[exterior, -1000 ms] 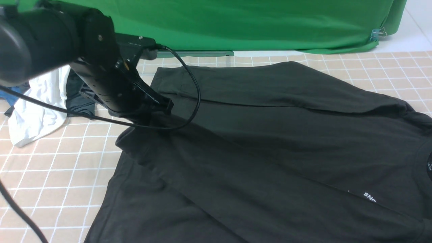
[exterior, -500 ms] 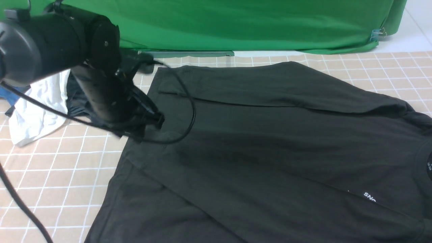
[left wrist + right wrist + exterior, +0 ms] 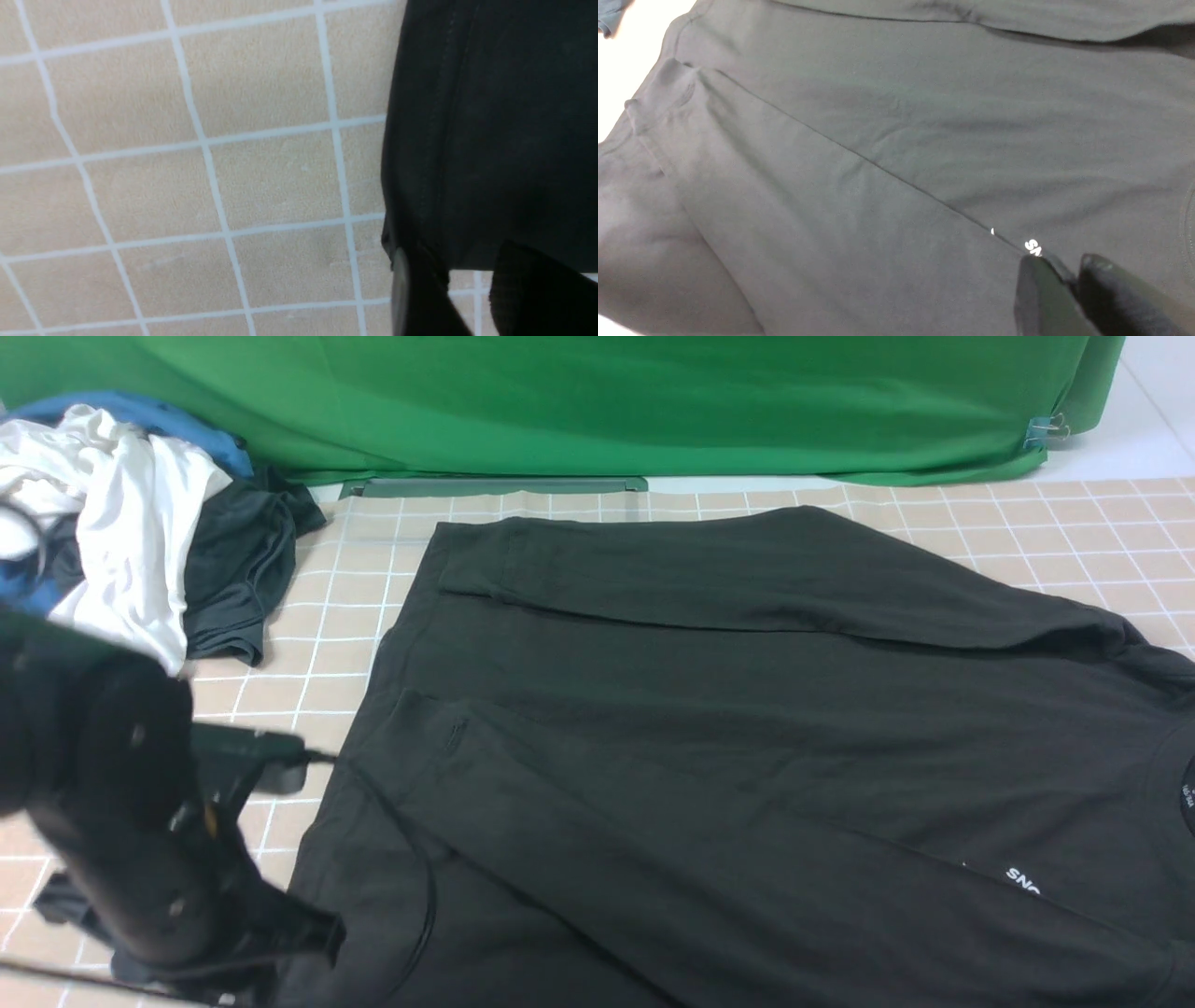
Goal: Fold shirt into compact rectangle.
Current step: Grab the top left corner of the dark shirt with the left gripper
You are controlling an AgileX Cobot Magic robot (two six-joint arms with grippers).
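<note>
On the checked table [image 3: 308, 616]: black shirt [image 3: 747, 709] spread flat, both sleeves laid across the body.
Soft, light, limp knit, likely to sag and drag, so best taken by hem corners or fold edges. Left gripper [image 3: 460, 261] stands open at the hem corner, holding nothing. Right gripper [image 3: 1062, 263] is nearly closed over the sleeve edge; whether it grips cannot be told.

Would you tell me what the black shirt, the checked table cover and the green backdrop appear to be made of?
Black shirt: soft matte knit, probably cotton jersey; it drapes in gentle creases. Checked table cover: seemingly napped, towel-like fabric; fuzzy surface, wavy white lines. Green backdrop: smooth woven-looking cloth, hanging in folds.
</note>
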